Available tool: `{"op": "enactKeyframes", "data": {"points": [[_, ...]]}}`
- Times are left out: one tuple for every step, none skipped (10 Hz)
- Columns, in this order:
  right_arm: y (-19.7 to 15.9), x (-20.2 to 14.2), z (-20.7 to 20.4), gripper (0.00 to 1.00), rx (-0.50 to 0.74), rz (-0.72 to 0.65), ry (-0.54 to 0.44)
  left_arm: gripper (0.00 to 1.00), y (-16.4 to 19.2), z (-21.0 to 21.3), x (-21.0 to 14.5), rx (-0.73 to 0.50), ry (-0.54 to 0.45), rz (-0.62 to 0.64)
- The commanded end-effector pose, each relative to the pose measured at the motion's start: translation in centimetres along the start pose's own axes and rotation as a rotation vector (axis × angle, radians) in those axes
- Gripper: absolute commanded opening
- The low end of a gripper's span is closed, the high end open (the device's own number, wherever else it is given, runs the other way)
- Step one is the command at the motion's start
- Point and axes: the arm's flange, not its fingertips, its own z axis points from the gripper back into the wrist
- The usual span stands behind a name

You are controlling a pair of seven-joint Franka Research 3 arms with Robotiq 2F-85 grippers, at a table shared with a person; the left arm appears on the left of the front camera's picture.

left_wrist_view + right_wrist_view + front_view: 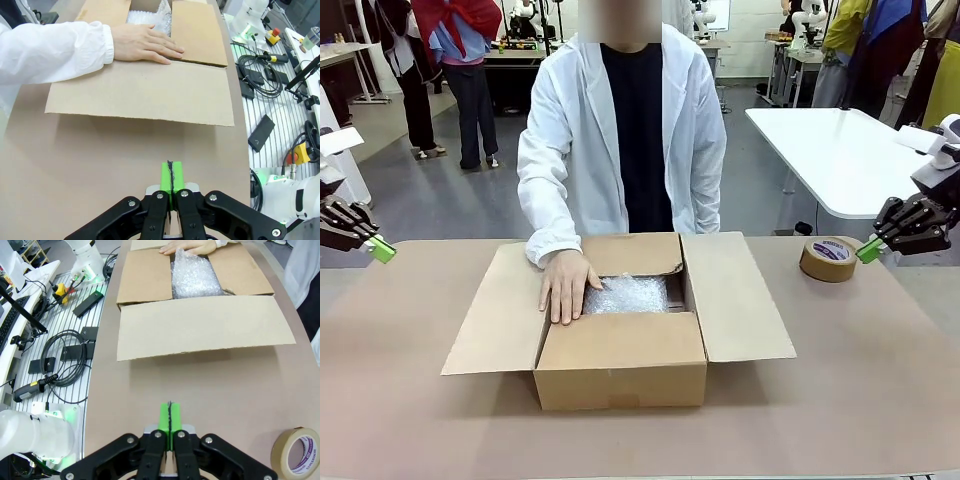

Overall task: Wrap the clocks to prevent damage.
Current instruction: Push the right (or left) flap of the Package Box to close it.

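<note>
Whitish bubble-wrap bundle (630, 295) sits in the brown cardboard carton (620, 378), midway between left tool (382, 250) and right tool (867, 250) — both pressed together — person's hand (567, 287) nearest.

The open box (620, 372) stands mid-table with its side flaps spread flat, its opening largely taken up by the bubble-wrap bundle (632, 295) and a person's hand (567, 286) on the left rim, while the table (410, 420) lies bare on both sides except for a tape roll (829, 259) at the far right.
</note>
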Motion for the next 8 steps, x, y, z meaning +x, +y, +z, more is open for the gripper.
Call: {"op": "enactKeyframes", "data": {"points": [[0.02, -0.07, -0.02, 0.01, 0.004, 0.009, -0.018, 0.00, -0.23, 0.00, 0.03, 0.001, -0.024, -0.003], [0.02, -0.07, -0.02, 0.01, 0.004, 0.009, -0.018, 0.00, -0.23, 0.00, 0.03, 0.001, -0.024, -0.003], [0.02, -0.07, -0.02, 0.01, 0.004, 0.009, -0.018, 0.00, -0.23, 0.00, 0.03, 0.001, -0.024, -0.003], [0.02, -0.07, -0.02, 0.01, 0.004, 0.009, -0.018, 0.00, -0.23, 0.00, 0.03, 0.001, -0.024, -0.003], [0.02, -0.07, -0.02, 0.01, 0.004, 0.009, -0.018, 0.00, -0.23, 0.00, 0.03, 0.001, -0.024, -0.003], [0.02, -0.07, -0.02, 0.01, 0.004, 0.009, -0.018, 0.00, -0.23, 0.00, 0.03, 0.001, -0.024, -0.003], [0.02, -0.07, -0.02, 0.01, 0.004, 0.009, -0.018, 0.00, -0.23, 0.00, 0.03, 0.001, -0.024, -0.003], [0.02, -0.07, -0.02, 0.01, 0.004, 0.009, -0.018, 0.00, -0.23, 0.00, 0.03, 0.001, -0.024, -0.003]]}}
